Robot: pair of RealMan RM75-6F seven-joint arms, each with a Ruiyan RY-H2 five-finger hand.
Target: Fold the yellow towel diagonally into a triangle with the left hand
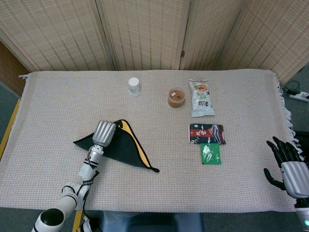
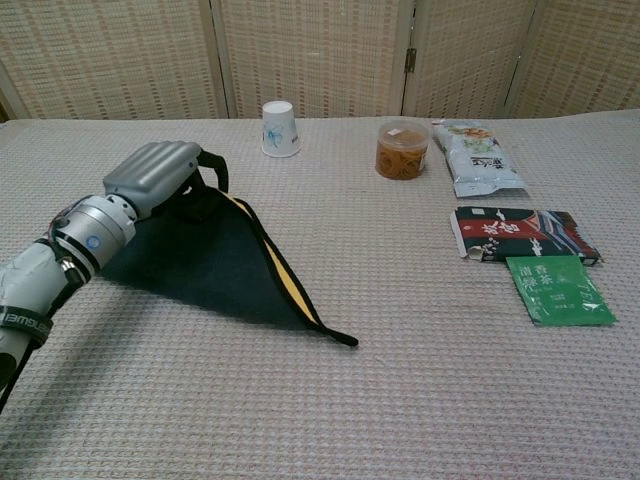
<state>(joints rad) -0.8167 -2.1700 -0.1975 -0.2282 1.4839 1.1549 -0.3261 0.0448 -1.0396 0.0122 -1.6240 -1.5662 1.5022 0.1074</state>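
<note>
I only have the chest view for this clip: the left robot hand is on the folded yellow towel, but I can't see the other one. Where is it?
Observer: The head view shows the right robot hand just off the table's near right corner, fingers spread, holding nothing.
Operator: Is anything close to it?
Observer: Only the tablecloth's fringed edge. The green packet lies well apart from it.
Operator: Anything past the table on that side?
Observer: A white power strip with a cable lies on the floor beyond the right edge.
</note>
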